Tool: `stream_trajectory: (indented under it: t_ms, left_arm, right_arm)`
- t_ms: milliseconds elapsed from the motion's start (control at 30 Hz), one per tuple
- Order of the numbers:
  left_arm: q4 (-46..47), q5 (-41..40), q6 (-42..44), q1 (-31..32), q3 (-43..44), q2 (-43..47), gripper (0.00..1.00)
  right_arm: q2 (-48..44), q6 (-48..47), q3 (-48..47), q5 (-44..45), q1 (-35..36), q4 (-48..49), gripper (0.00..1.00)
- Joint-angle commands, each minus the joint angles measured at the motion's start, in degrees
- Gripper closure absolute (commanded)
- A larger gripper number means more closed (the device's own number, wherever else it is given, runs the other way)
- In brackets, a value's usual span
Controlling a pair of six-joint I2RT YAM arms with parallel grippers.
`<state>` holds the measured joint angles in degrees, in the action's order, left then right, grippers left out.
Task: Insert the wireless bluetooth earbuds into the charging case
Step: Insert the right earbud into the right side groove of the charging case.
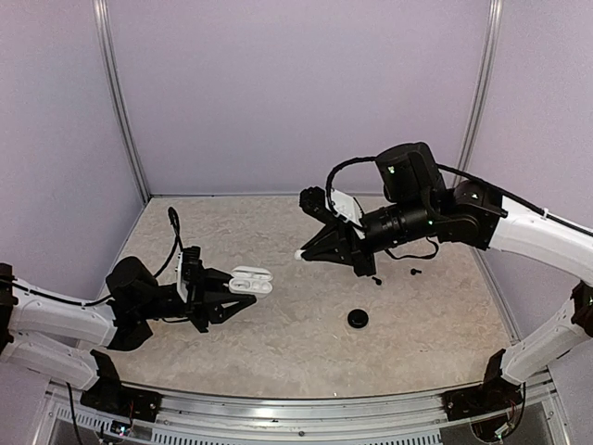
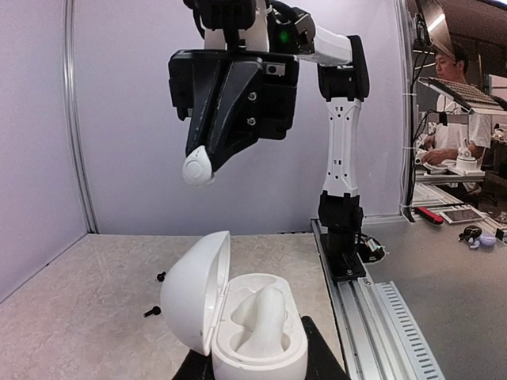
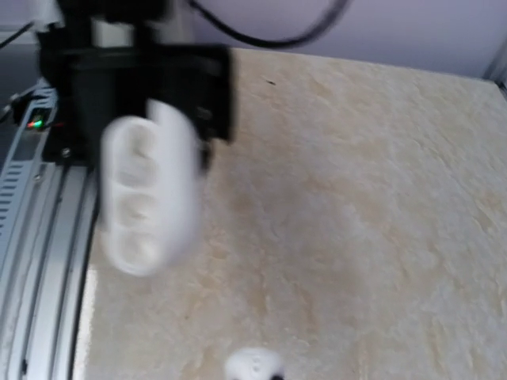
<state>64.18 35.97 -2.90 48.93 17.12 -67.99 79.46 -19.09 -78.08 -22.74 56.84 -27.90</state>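
The charging case (image 2: 261,332) is white and stands with its lid (image 2: 194,293) swung open to the back. My left gripper (image 2: 257,366) is shut on the base of the case, a dark finger on each side, high over the table at the left (image 1: 239,292). A white rounded shape (image 2: 265,309) lies in the case's hollow; I cannot tell whether it is an earbud. My right gripper (image 1: 304,252) hangs in the air right of the case and above it, shut on a small white earbud (image 2: 197,169). In the right wrist view the earbud (image 3: 253,366) shows at the bottom edge and the case (image 3: 146,194) is blurred.
A black round disc (image 1: 358,318) lies on the table between the arms. Two small black screws (image 1: 375,280) (image 1: 414,272) lie under the right arm. Purple walls enclose the table, and an aluminium rail (image 1: 306,408) runs along the near edge.
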Motion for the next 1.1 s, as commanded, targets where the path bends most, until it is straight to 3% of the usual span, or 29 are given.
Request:
stream_trajectory:
  t_ms: [0, 267, 1067]
  left_arm:
    - [0.31, 1.25, 0.38, 0.17, 2.06, -0.80, 1.00]
    - [-0.64, 0.15, 0.69, 0.86, 3.25, -1.91, 1.00]
    - [0.39, -2.44, 0.62, 1.65, 3.79, -3.72, 1.00]
  right_arm:
    - [-0.61, -2.88, -4.28, 3.24, 5.14, -2.96, 1.00]
    - [2.12, -4.09, -8.46, 6.09, 11.31, -4.45, 1.00]
    - [9.06, -2.18, -7.73, 13.32, 13.56, -1.33, 1.00]
